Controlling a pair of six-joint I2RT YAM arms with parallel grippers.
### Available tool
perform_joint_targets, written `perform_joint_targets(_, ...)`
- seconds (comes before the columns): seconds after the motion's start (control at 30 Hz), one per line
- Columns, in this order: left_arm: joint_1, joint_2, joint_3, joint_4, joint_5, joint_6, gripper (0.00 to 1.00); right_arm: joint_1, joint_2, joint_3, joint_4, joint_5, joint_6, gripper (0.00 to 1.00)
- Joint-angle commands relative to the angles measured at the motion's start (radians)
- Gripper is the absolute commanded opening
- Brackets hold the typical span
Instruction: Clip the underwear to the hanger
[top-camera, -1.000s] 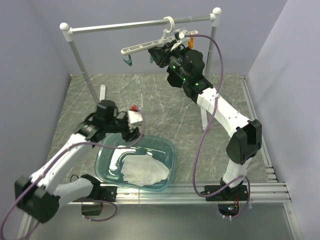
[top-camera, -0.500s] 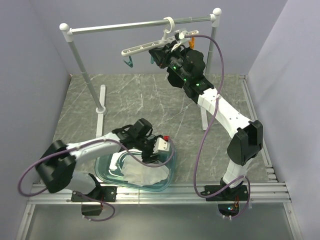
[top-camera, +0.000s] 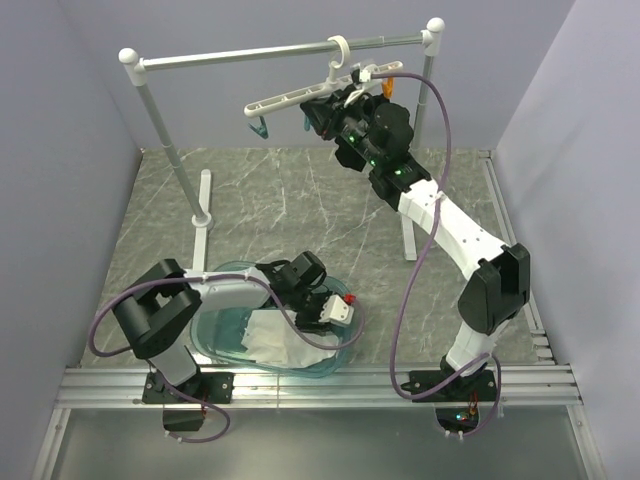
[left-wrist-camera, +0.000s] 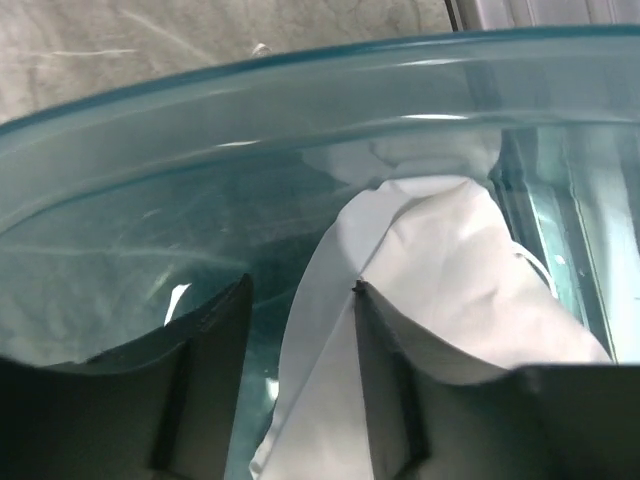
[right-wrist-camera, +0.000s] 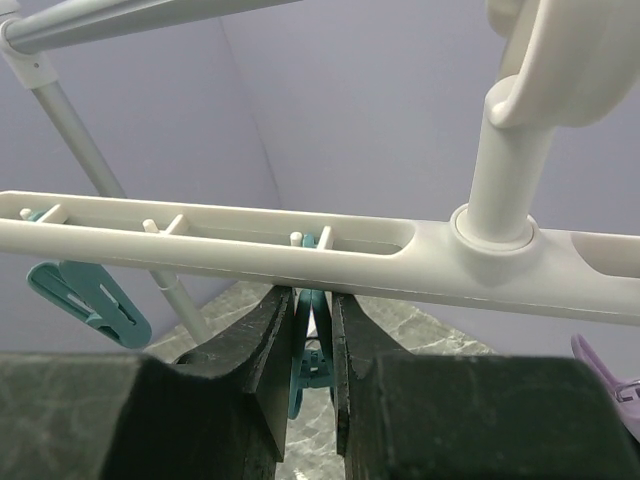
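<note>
The white underwear (top-camera: 275, 338) lies crumpled in a clear teal basin (top-camera: 205, 330) at the near edge. My left gripper (top-camera: 318, 318) is down inside the basin and open. In the left wrist view its fingers (left-wrist-camera: 385, 385) straddle a fold of the underwear (left-wrist-camera: 450, 270), and the jaws are not closed on it. The white hanger (top-camera: 285, 98) hangs by its hook from the rail. My right gripper (top-camera: 312, 112) is just under the bar (right-wrist-camera: 250, 240), shut on a teal peg (right-wrist-camera: 312, 345). A second teal peg (right-wrist-camera: 90, 295) hangs at the bar's left end.
The grey metal rail (top-camera: 240, 52) on white posts spans the back of the marble table. A purple peg (right-wrist-camera: 610, 375) and an orange peg (top-camera: 387, 87) sit on the hanger's right half. The basin's rim (left-wrist-camera: 300, 85) rises close in front of the left gripper.
My left arm swung from above the table's left side, down and right into the basin, onto the underwear. My right gripper stayed at the hanger's teal peg.
</note>
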Motion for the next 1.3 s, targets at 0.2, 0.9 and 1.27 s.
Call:
perform_joint_targets(0.2, 0.006, -0.040, 0.027, -0.033, -0.021, 0.050, 0.10, -0.001, -0.060, -0.044, 0.018, -0.007, -0.024, 0.00)
perform_joint_targets(0.9, 0.202, -0.539, 0.168, -0.420, 0.045, -0.070, 0.00, -0.001, -0.068, -0.044, 0.029, -0.018, -0.019, 0.00)
perform_joint_targets(1.27, 0.218, -0.540, 0.440, -0.691, 0.106, -0.058, 0.00, -0.001, -0.068, -0.029, 0.022, -0.028, -0.018, 0.00)
